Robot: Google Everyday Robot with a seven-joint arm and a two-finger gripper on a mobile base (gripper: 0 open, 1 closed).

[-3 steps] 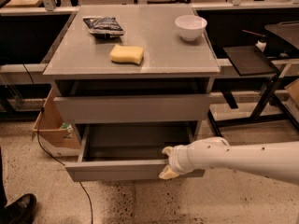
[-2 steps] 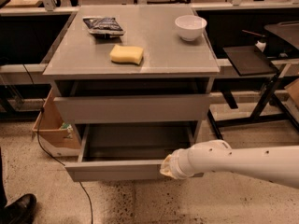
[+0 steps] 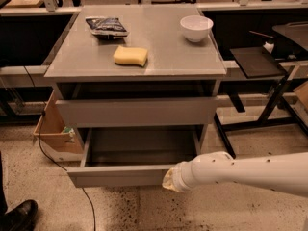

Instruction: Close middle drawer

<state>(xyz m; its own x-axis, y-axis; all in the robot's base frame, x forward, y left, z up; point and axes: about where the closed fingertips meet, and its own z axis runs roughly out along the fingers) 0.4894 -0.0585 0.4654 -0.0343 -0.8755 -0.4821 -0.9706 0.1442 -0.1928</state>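
The middle drawer (image 3: pixel 120 175) is pulled out of the grey cabinet (image 3: pixel 62 71), and its shallow grey box shows empty from above. Its plain flat front faces the floor side of the view. My white arm (image 3: pixel 250 172) reaches in from the right. My gripper (image 3: pixel 168 182) is at the arm's end, right against the right part of the drawer's front. Above the open drawer, another grey drawer front (image 3: pixel 137 111) sits nearly flush with the cabinet.
On the cabinet top lie a yellow sponge (image 3: pixel 130 56), a dark snack bag (image 3: pixel 106 26) and a white bowl (image 3: pixel 196 28). A cardboard box (image 3: pixel 52 129) and a cable (image 3: pixel 48 153) are at the left, a shoe (image 3: pixel 18 215) at the lower left, and a black stand (image 3: pixel 262 81) at the right.
The end of my arm has shifted slightly left and down along the drawer's front. The drawer stands open about as far as before.
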